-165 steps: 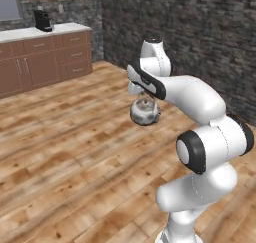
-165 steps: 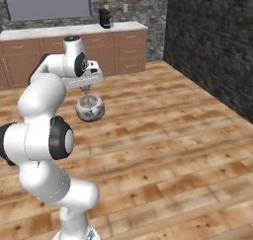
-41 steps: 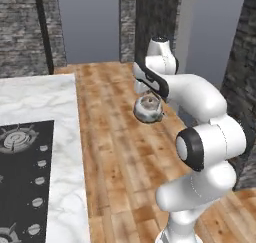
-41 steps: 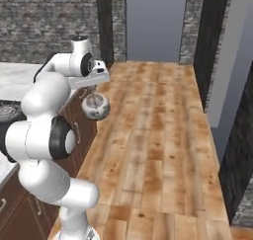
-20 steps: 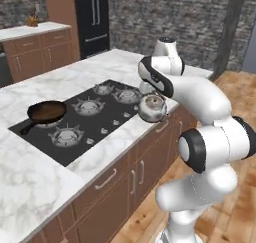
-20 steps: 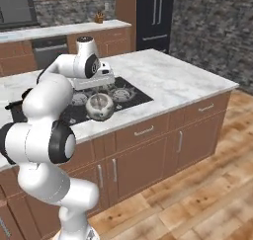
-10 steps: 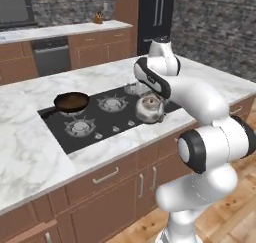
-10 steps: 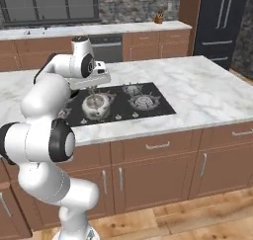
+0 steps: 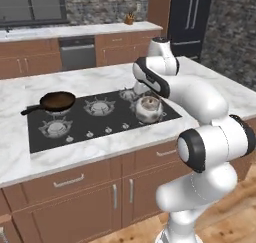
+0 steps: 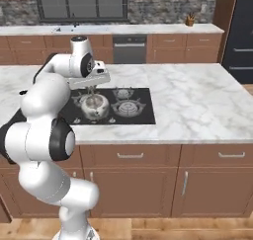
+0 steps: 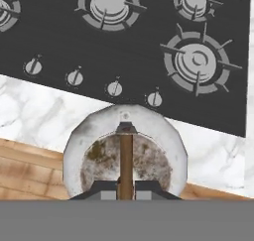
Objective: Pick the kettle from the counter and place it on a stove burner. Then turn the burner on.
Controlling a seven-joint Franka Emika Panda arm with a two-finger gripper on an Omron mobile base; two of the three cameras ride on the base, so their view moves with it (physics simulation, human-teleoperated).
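Observation:
The small silver-grey kettle [image 9: 149, 109] hangs from my gripper [image 9: 148, 94], which is shut on its arched top handle. It hovers over the front right part of the black cooktop [image 9: 80, 119] set into the white marble counter [image 9: 100, 145]. From the right base view, the kettle [image 10: 95, 107] hangs to the left of a large stove burner [image 10: 129, 107]. Looking down from the hand, the kettle [image 11: 126, 150] covers the marble strip and the counter's front edge, with my gripper [image 11: 126, 188] clamped on the brown handle bar. The nearest stove burner [image 11: 197, 61] lies ahead and to the right.
A dark frying pan [image 9: 57, 101] sits on the cooktop's back left burner. Small silver knobs [image 11: 114, 89] line the cooktop's front edge. Brown cabinets [image 9: 75, 187] run below the counter. A second counter with an oven [image 9: 77, 52] stands against the far wall, and a dark fridge [image 9: 187, 22] stands at the back right.
The base has driven and turned, so the whole scene has shifted and the cooktop now lies ahead at an angle. The kettle has stayed hanging in the shut gripper throughout.

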